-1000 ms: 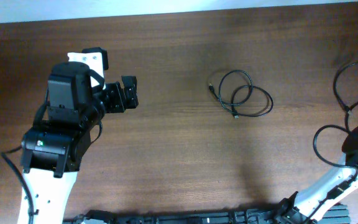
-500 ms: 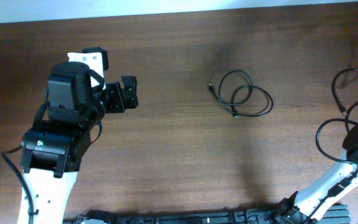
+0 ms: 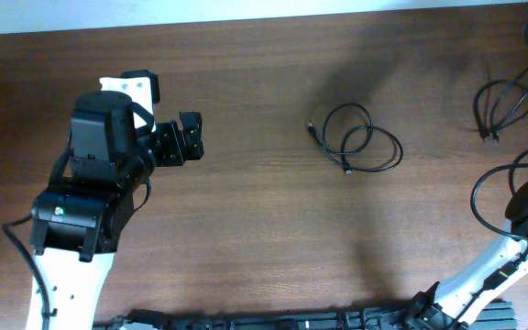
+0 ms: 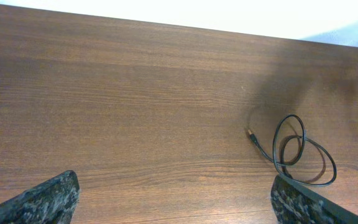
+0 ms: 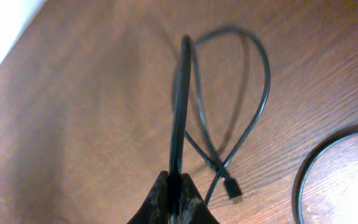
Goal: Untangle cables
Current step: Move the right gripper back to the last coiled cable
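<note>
so the left gripper is parked over the left side of the table, jaws spread wide. in the left wrist view its two fingertips sit in opposite bottom corners with just wood grain between them. one looped cable lies flat a bit right of centre, well apart from both arms. it's a couple of overlapping loops, and one end has a small metallic plug pointing left. the right gripper is way over at the far right edge, fingers pinched tight together on a second cable. from the right wrist cam that cord runs straight out of the pinch, and a long loop plus a little dark plug end trail off beside it. can't tell whether that loop touches the wood.
</note>
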You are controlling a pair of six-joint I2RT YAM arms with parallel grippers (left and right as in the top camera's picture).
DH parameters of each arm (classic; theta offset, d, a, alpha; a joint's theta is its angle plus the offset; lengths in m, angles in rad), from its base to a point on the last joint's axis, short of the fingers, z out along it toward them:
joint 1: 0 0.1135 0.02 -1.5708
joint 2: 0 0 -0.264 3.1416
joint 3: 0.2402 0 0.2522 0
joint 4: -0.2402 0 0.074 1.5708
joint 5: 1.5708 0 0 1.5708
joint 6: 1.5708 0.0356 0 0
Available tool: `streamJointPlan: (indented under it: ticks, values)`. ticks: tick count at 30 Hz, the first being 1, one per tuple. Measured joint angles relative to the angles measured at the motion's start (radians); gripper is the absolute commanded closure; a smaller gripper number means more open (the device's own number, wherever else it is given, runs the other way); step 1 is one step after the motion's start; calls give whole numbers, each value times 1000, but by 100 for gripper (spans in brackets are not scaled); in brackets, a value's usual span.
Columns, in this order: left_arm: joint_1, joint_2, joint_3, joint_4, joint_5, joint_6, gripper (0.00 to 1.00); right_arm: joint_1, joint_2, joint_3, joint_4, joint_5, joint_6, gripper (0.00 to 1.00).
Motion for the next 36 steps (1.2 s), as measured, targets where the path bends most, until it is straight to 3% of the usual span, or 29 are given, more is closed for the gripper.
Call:
streamJointPlan:
  ticks: [2, 3, 4, 5, 6, 7, 8, 16, 23, 29, 36]
  values:
    - [0, 0, 0, 0, 0, 0, 1, -10, 2, -53, 21, -7, 3, 94]
    - [0, 0, 0, 0, 0, 0, 1, -18, 2, -75, 29, -10, 12, 84]
    - [0, 0, 0, 0, 0, 0, 1, -29, 3, -90, 32, -11, 22, 69]
    - [0, 0, 0, 0, 0, 0, 1, -45, 5, -102, 32, -12, 37, 44]
    - [0, 0, 0, 0, 0, 0, 1, -59, 5, -107, 31, -13, 40, 32]
    - [0, 0, 0, 0, 0, 0, 1, -74, 5, -110, 31, -15, 47, 9]
    - [0, 0, 0, 0, 0, 0, 1, -87, 5, -110, 30, -15, 53, 0]
    - [0, 0, 0, 0, 0, 0, 1, -164, 5, -110, -36, -21, 43, 1]
    - [0, 0, 0, 0, 0, 0, 1, -157, 5, -110, -81, -207, -119, 1]
    - [0, 0, 0, 0, 0, 0, 1, -71, 5, -110, -172, -277, -252, 1]
    - [0, 0, 0, 0, 0, 0, 1, 124, 5, -110, -225, -295, -297, 1]
